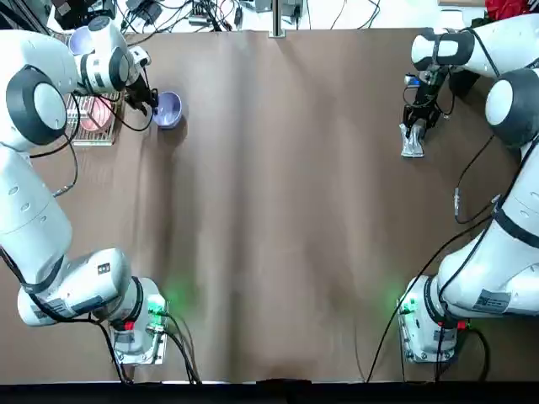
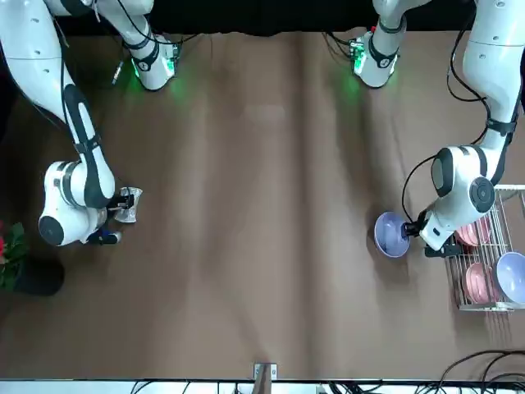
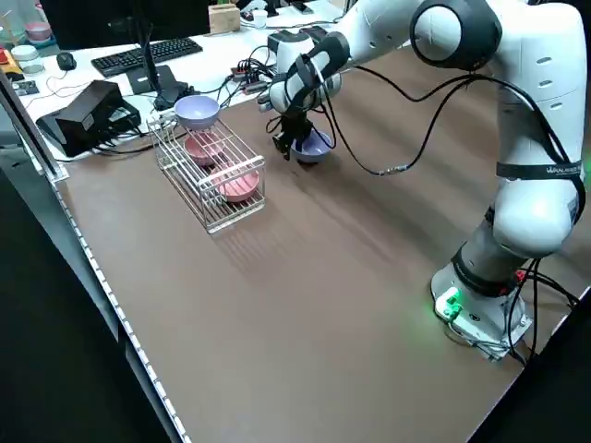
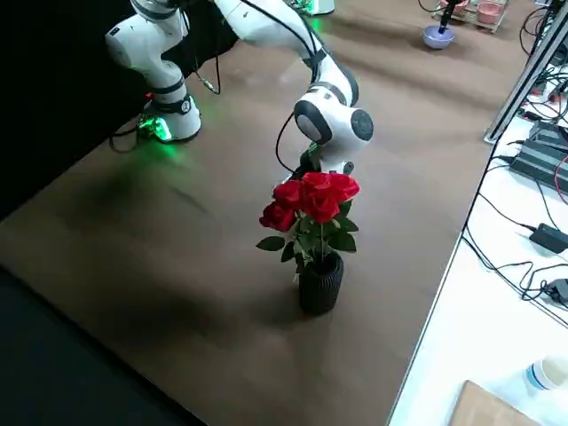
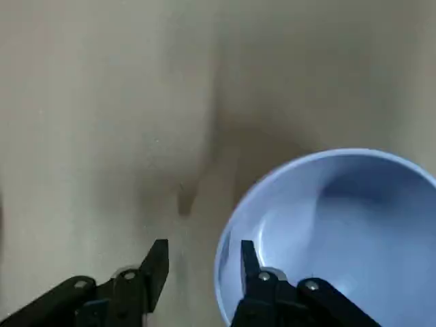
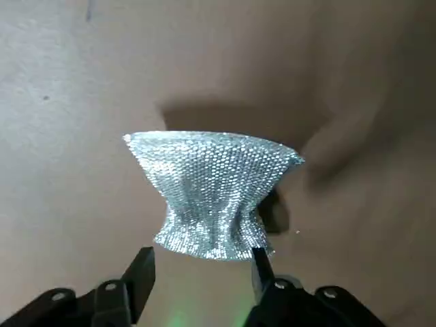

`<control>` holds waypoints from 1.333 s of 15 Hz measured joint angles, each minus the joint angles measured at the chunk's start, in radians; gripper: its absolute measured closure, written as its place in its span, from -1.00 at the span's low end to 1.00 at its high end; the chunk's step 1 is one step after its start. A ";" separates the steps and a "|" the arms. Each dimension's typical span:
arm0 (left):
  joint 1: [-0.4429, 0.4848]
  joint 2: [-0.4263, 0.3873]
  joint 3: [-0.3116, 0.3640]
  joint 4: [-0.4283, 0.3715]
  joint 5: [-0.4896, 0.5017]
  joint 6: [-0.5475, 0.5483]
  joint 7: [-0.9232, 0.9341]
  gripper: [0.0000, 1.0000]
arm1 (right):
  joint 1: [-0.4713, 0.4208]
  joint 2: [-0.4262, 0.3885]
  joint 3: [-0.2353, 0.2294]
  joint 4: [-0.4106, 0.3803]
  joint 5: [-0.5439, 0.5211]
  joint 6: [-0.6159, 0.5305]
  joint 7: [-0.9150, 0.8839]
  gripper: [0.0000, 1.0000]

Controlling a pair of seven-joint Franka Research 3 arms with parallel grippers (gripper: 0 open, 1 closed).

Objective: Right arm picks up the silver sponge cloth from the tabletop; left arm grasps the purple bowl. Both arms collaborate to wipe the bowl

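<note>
Sponge cloth, a shiny silver-grey woven wad (image 6: 214, 194) pinched at its middle like a bow, lies on the brown tabletop (image 1: 286, 210) at the far right. The right gripper (image 6: 201, 269) hangs directly over the cloth with its jaws spread, one finger at either side of the narrow waist, not gripping it. At the far left, the small round lavender-purple bowl (image 1: 168, 108) stands upright just beside a wire dish rack (image 3: 211, 175) holding pink bowls (image 3: 222, 166). The left gripper (image 5: 199, 262) is at the bowl's rim, jaws spread, one finger inside the bowl and one outside.
</note>
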 joint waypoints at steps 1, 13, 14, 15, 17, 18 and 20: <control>0.000 0.000 0.000 0.001 0.000 0.000 0.000 0.10 | -0.004 0.003 0.000 0.000 0.000 0.005 0.000 -0.31; -0.001 -0.021 -0.006 0.008 0.000 -0.019 -0.012 0.90 | -0.011 0.034 0.000 -0.001 0.000 0.040 -0.006 0.49; -0.001 -0.024 -0.006 0.012 0.000 -0.019 -0.012 0.90 | -0.011 0.034 0.000 -0.001 0.000 0.039 -0.006 0.74; -0.001 -0.030 -0.008 0.016 0.000 -0.019 -0.012 0.90 | -0.011 0.034 0.000 -0.001 0.000 0.038 -0.007 0.74; -0.001 -0.038 -0.013 0.020 0.000 -0.019 -0.012 0.91 | -0.011 0.034 0.000 -0.001 0.000 0.038 -0.007 0.85; -0.001 -0.051 -0.028 0.021 0.000 -0.019 -0.012 0.91 | -0.011 0.034 0.000 -0.001 0.000 0.036 -0.007 0.96; -0.001 -0.071 -0.079 0.024 0.000 -0.044 -0.031 0.91 | -0.011 0.034 0.000 -0.001 0.000 0.031 -0.008 0.96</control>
